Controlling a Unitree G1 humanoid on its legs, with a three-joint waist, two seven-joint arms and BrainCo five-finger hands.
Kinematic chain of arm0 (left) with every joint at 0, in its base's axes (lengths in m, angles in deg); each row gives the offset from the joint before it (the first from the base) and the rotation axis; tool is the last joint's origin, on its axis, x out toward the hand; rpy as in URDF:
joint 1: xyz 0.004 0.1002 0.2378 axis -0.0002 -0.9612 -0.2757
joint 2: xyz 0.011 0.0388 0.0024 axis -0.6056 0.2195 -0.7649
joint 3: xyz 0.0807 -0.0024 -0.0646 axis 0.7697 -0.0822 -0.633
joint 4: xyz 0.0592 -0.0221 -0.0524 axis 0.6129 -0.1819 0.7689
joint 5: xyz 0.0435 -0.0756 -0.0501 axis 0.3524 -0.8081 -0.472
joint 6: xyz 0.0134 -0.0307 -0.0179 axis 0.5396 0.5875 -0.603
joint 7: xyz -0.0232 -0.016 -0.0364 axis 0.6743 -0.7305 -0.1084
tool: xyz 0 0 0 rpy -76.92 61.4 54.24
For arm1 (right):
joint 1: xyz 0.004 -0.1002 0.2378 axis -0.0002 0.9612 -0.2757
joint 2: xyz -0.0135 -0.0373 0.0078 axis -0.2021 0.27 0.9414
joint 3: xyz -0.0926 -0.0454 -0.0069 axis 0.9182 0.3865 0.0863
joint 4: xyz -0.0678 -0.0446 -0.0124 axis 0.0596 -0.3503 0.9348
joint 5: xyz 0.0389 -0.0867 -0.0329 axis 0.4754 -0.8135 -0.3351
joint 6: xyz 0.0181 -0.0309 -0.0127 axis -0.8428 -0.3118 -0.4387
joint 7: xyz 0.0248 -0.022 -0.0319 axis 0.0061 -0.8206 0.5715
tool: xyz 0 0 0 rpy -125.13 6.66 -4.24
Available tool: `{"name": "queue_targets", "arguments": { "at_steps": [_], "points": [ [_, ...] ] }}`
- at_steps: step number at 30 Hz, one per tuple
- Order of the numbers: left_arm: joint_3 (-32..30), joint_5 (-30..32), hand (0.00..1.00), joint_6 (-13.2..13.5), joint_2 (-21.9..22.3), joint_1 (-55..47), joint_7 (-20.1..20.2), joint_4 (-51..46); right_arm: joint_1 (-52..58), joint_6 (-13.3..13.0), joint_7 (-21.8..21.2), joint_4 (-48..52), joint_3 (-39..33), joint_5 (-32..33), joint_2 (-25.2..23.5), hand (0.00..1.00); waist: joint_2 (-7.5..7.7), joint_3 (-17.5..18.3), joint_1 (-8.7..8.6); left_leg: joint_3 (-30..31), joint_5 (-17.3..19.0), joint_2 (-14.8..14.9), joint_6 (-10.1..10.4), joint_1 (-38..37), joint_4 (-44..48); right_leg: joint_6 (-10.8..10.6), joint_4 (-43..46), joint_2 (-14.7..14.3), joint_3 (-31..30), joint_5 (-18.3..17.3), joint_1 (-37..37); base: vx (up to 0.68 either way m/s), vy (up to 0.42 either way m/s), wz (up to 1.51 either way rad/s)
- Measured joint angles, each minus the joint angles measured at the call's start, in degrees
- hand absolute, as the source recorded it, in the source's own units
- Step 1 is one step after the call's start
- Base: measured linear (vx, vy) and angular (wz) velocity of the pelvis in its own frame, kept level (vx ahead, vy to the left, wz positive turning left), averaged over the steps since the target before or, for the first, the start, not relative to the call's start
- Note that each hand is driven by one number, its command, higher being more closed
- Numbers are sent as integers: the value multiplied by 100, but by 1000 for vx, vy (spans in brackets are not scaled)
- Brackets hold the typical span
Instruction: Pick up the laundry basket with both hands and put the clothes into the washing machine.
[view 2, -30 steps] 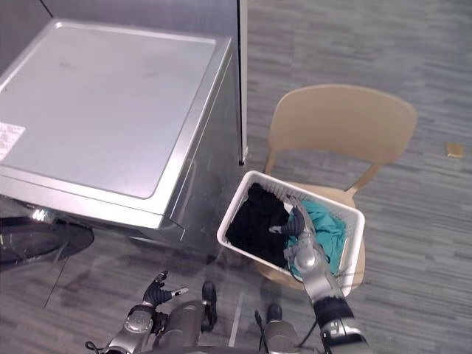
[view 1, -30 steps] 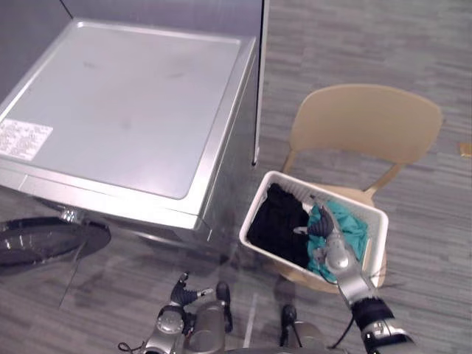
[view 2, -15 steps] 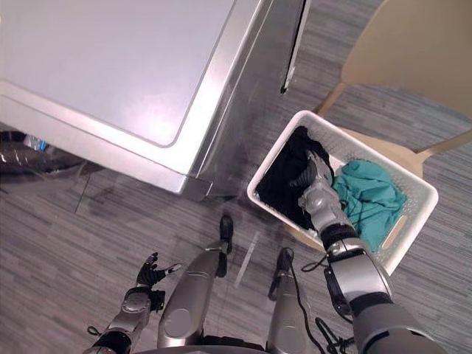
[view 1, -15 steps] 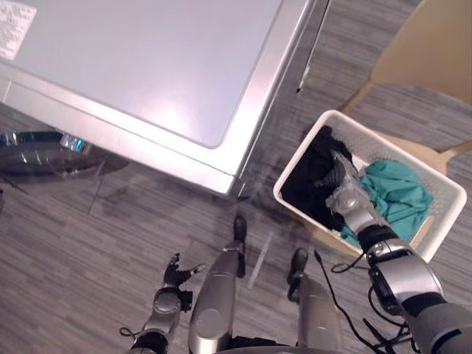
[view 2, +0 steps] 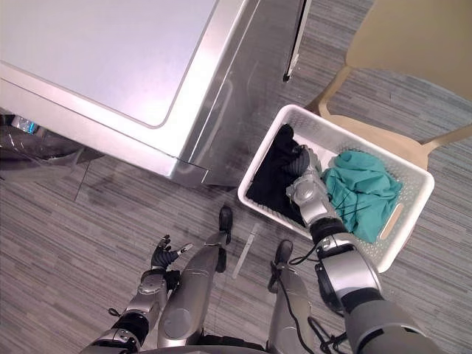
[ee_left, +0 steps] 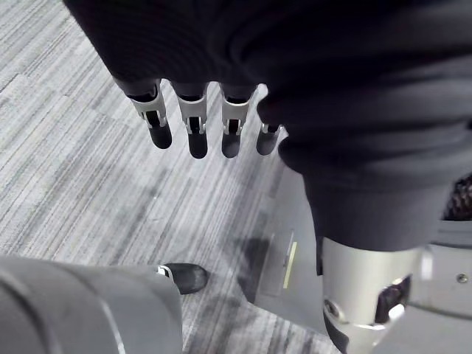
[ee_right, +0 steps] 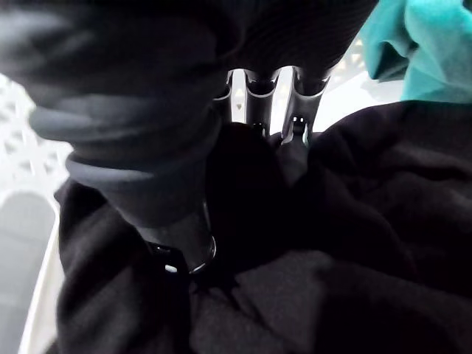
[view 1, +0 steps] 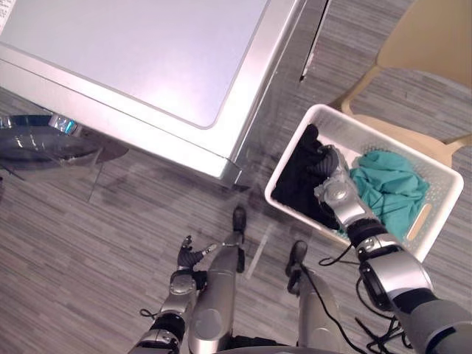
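Right wrist view: the right hand (ee_right: 147, 147) is down inside the laundry basket (view 1: 346, 129), its fingers (ee_right: 259, 88) bent into the black garment (ee_right: 354, 221). A fold of that cloth is bunched between them and the thumb (ee_right: 181, 251). The fingertips are sunk in the fabric. Judged a closed grasp on the garment, not a flat press.

The black garment fills the basket's end nearer the washing machine (view 1: 147, 59). A teal garment (view 1: 387, 192) lies just beside it in the other end, untouched. The basket is white and perforated, and it rests on the seat of a beige chair (view 1: 435, 44), close to the machine's corner.

The left hand (view 1: 188, 258) hangs low over the grey plank floor (view 1: 88, 243), well apart from the basket. Its fingers are straight and relaxed, and it holds nothing.

The machine's round door (view 1: 44, 140) stands open at the front, on the robot's left. The drum opening itself is hidden beneath the lid.

Step in hand, as judged: the basket is not being lifted by both hands. Clothes are being taken from it one at a time, and the black garment is the first, gripped but not yet raised.

Next move calls for lifting the garment clear of the basket's rim without dragging the teal one along. It must then be carried round the machine's corner and down to the open door
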State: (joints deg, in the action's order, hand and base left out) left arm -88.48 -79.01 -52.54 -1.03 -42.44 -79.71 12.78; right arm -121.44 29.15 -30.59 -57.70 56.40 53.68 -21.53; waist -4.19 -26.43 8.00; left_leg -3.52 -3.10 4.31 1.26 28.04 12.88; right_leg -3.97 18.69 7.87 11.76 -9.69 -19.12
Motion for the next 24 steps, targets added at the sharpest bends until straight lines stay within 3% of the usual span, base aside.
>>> {"name": "queue_targets", "arguments": {
  "at_steps": [7,12,14,17,21,24],
  "points": [
    [-1,-1,0,-111,-57,-67,-61,-123,1185,-58,428,2315,-687,552,-579,100,138,-82,-114,-137,36,14,20,-624,-171,0,-314,-38,-131,3,610,19,10,-8],
    [-24,0,0,-169,-152,-488,-21,-129,2319,-370,417,3659,-714,1148,-1178,100,376,64,-303,-167,84,-7,55,-1181,-440,-10,-594,-59,-137,-5,1142,8,-2,-1],
    [-95,10,0,-238,-264,-658,72,-117,2751,-587,188,4135,-617,1625,-1314,100,514,260,-410,-194,83,-29,55,-1345,-593,-22,-723,-55,-131,1,1310,54,-6,0],
    [-167,11,0,-250,-320,-892,103,-104,3169,-814,-208,4589,-473,2414,-1445,100,662,566,-406,-319,87,-50,55,-1646,-733,-66,-1030,-50,-199,130,1634,101,-4,-14],
    [-218,10,0,-252,-315,-1212,190,-49,3343,-1036,-624,5209,149,3292,-1525,100,667,1019,-402,-608,82,-45,52,-2066,-1103,-138,-1298,-68,-451,387,1818,108,15,-38],
    [-208,12,0,-250,-297,-1224,203,0,3356,-1244,-910,5500,385,3788,-1618,100,625,1100,-432,-441,84,-41,51,-2179,-943,-141,-872,-38,-385,387,1860,68,11,9]
  ]
}}
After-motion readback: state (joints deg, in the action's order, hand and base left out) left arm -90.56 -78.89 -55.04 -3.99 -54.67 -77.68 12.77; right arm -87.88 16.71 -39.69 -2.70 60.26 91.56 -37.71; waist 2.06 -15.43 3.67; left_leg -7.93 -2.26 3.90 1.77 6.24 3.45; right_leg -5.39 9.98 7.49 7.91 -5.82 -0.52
